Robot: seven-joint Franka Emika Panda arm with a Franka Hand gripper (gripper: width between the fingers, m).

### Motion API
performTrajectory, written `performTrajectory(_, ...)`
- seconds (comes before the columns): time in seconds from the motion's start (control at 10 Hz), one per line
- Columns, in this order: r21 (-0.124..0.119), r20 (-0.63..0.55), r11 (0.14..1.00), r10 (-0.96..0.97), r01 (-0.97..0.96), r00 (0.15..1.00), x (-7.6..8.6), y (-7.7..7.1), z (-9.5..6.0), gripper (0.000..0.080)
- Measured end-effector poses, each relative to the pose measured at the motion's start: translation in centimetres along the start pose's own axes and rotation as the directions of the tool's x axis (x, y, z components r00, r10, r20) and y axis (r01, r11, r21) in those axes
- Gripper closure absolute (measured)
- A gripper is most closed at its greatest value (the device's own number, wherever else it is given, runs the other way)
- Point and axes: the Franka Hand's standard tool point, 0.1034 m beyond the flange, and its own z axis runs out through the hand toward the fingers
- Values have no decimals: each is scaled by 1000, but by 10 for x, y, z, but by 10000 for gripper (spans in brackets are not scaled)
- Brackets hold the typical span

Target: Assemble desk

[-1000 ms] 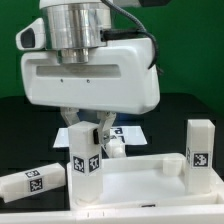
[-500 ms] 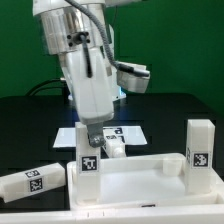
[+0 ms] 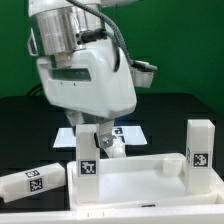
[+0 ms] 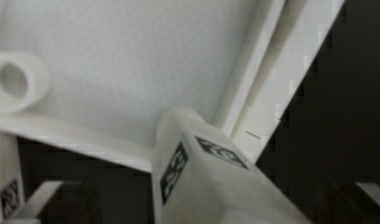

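The white desk top (image 3: pixel 140 178) lies flat at the front. One tagged square leg (image 3: pixel 88 160) stands upright in its corner at the exterior view's left. My gripper (image 3: pixel 96 132) hangs over that leg's top, fingers on either side. In the wrist view the leg (image 4: pixel 213 165) rises between the dark fingertips (image 4: pixel 34 200), with dark gaps on both sides, so the jaws stand open around it. A round socket (image 4: pixel 13 80) shows in the desk top (image 4: pixel 134 60). A second leg (image 3: pixel 198 150) stands upright at the exterior view's right corner. A third leg (image 3: pixel 30 181) lies on the table at the left.
The marker board (image 3: pixel 125 132) lies on the black table behind the desk top. Another white piece (image 3: pixel 117 146) lies just behind the held corner. The big arm body fills the upper middle of the exterior view.
My hand has turned about its vertical axis above the left leg, from facing broadside to angled. The leg has turned in its corner; the other parts have stayed in place.
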Motion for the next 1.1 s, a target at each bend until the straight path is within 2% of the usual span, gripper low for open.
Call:
performTrajectory(0.1, -2, 0, 995, -103, 103, 995, -1, -1, 1, 163)
performTrajectory(0.4, -3, 0, 962, -273, 273, 962, 0, 1, 0, 153)
performTrajectory(0.5, -15, -3, 922, -387, 386, 922, 1, 1, 0, 151)
performTrajectory(0.6, -73, -8, 766, -641, 639, 768, 6, 0, -1, 151)
performTrajectory(0.7, -90, 4, 664, -745, 742, 667, 7, 0, 1, 151)
performTrajectory(0.9, -89, 1, 696, -715, 712, 699, 7, 1, 2, 181)
performTrajectory(1.0, -89, 1, 696, -715, 712, 699, 7, 1, 2, 360)
performTrajectory(1.1, -88, -4, 732, -679, 676, 734, 7, 1, 2, 360)
